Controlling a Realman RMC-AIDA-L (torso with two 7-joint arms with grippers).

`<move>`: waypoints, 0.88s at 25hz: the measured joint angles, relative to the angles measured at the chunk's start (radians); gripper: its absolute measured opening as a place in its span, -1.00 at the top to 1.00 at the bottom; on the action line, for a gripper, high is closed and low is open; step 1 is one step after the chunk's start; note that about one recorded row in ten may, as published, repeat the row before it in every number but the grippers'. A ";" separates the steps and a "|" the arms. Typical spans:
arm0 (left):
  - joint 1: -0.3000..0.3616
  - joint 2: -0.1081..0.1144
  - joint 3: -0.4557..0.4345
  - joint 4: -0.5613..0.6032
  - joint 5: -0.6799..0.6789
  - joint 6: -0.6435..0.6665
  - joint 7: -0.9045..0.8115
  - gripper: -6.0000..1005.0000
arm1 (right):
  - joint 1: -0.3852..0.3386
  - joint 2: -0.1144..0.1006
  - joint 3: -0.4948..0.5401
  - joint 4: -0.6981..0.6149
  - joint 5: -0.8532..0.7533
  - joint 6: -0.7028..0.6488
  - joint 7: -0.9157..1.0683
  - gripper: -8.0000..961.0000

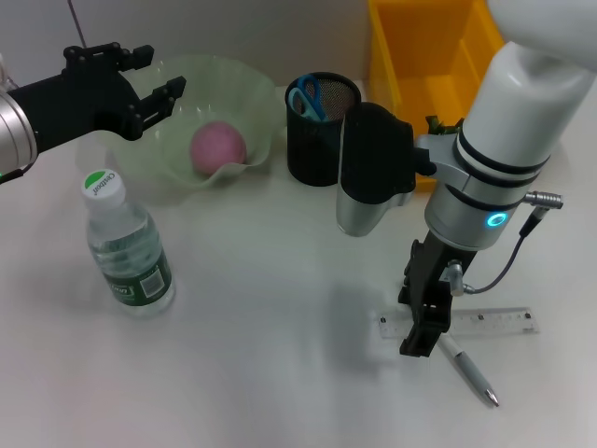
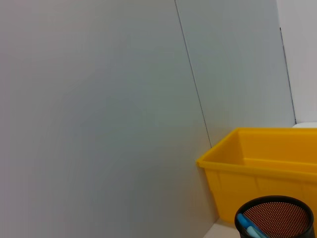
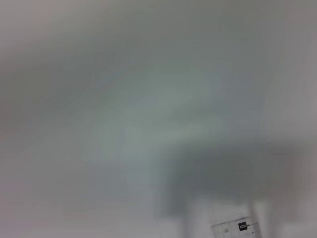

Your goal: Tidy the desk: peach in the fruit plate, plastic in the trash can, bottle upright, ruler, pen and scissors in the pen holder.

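Reaching down to the table [image 1: 261, 373], the right tool [image 1: 420, 343] sits on the clear ruler [image 1: 490, 322], the pen [image 1: 471, 371] just beside it; its fingers are apart. Left tool [image 1: 160, 86] hangs open over the fruit plate [image 1: 247, 89].

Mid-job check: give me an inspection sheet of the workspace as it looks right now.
Surface: white desk, bare in the middle.
Job's things: peach in fruit plate; bottle upright; scissors in pen holder; ruler and pen flat on desk.
Clutter: nothing seen.
Grippers: left gripper open over the plate's rim; right gripper down at the ruler.
Cables: grey lead on right wrist.
Surroundings: yellow bin, wall behind.
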 joint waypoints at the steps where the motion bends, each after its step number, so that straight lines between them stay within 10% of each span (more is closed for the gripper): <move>1: 0.000 0.000 0.000 0.000 0.001 0.000 0.000 0.00 | 0.002 -0.001 0.000 0.006 -0.003 0.004 0.000 -0.45; 22: 0.000 0.002 0.004 0.003 0.005 0.000 0.000 0.00 | 0.024 0.002 -0.022 0.047 -0.021 0.069 -0.009 -0.45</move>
